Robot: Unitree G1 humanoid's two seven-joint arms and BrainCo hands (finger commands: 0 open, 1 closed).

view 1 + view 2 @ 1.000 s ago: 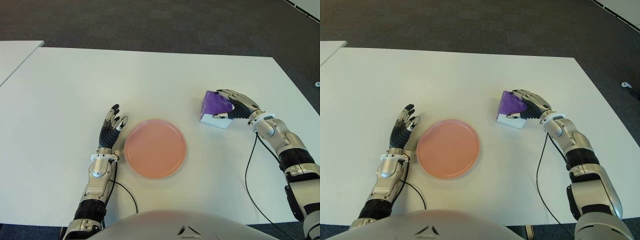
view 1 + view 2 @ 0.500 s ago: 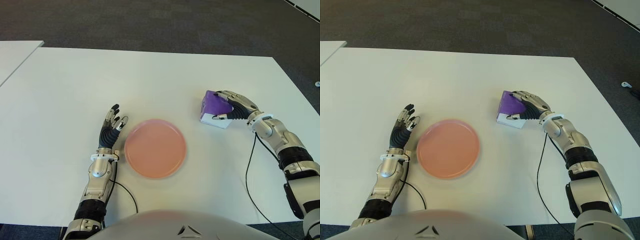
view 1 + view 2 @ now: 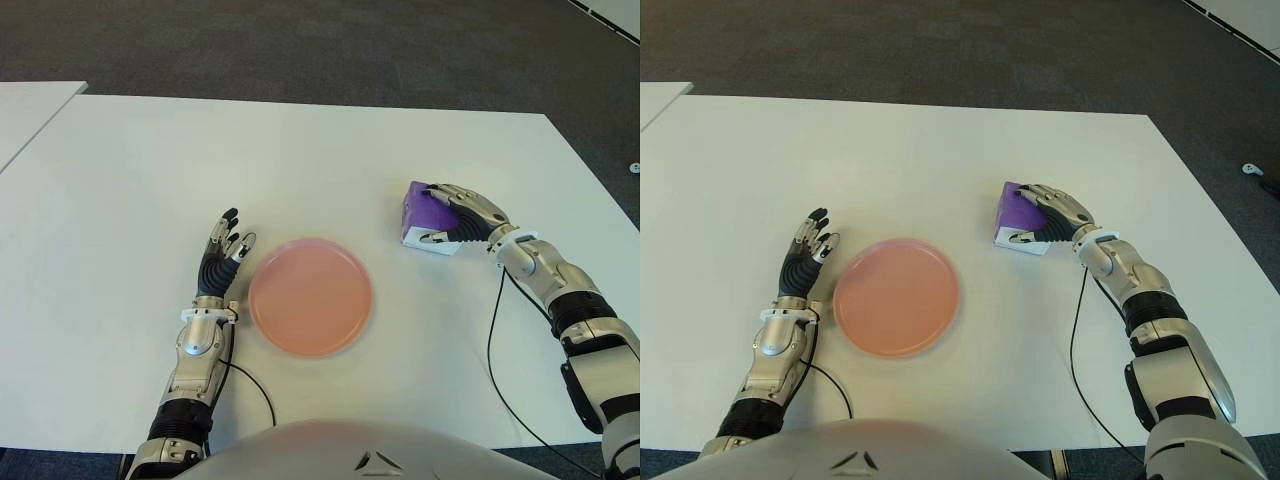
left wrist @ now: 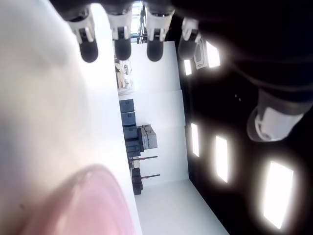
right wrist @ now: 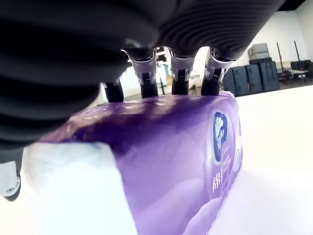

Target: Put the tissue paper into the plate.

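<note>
Right robot hand (image 3: 462, 212) open over purple tissue pack (image 3: 424, 214), label unreadable, right of pink plate (image 3: 310, 296), left robot hand (image 3: 220, 256) spread

purple-and-white soft tissue pack (image 3: 428, 217) on tabletop (image 3: 300, 160), well right of round pink plate (image 3: 311, 296); plate empty.

Office or lab, white table (image 3: 300, 160), grey carpet (image 3: 300, 45), ceiling light panels (image 4: 222, 159)
</note>
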